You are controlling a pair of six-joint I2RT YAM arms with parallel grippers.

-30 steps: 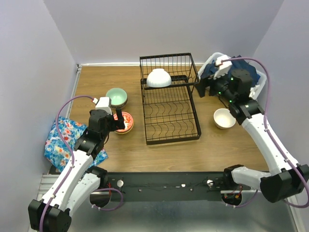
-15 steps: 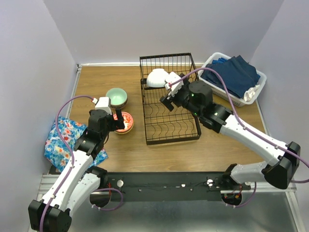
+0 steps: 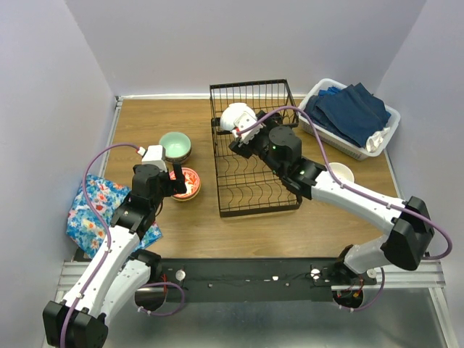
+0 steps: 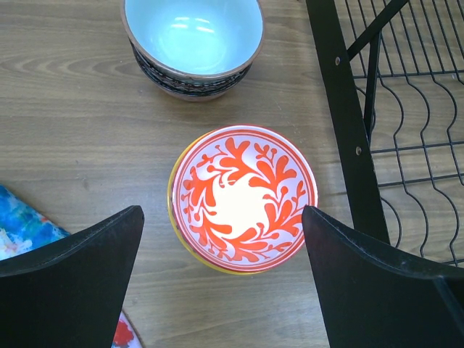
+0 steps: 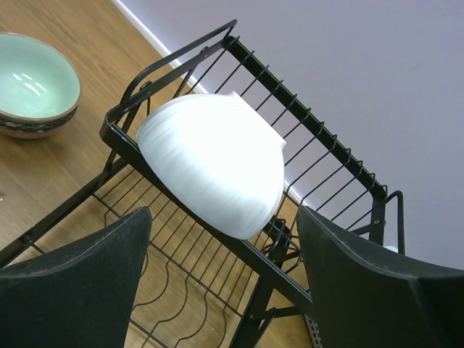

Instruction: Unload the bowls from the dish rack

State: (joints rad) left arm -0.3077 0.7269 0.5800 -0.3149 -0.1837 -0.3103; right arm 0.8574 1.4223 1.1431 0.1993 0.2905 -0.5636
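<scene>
Right arm: a second ago it hung over the white basket point(image 3: 383, 132) of blue cloths point(image 3: 348, 109) at the far right. It now reaches across the dish rack point(image 3: 255, 206). The right gripper point(image 3: 239, 138) sits just beside the white bowl point(image 3: 235, 114). Its jaws stand wide apart with nothing between them. In the wrist view the white bowl point(image 5: 214, 163) fills the gap ahead of the right gripper point(image 5: 225, 217), not yet between the fingers.

White bowl: rests tilted, mouth down, on the raised shelf at the back of the rack, the same spot as before.

Cream bowl point(image 3: 343, 171): on the table point(image 3: 145, 119) right of the rack, unmoved, now partly covered by the right forearm.

Left arm: no change across the frames. The left gripper point(image 4: 222, 239) hovers fully open above the red-patterned bowl point(image 4: 243, 199) and grips nothing. That bowl stands on the table just left of the rack. A yellow edge shows under its rim.

Mint-green bowl point(image 4: 192, 32): on the table just beyond the red-patterned one, unmoved.

Floral cloth point(image 3: 90, 210): at the left table edge, as before.
</scene>
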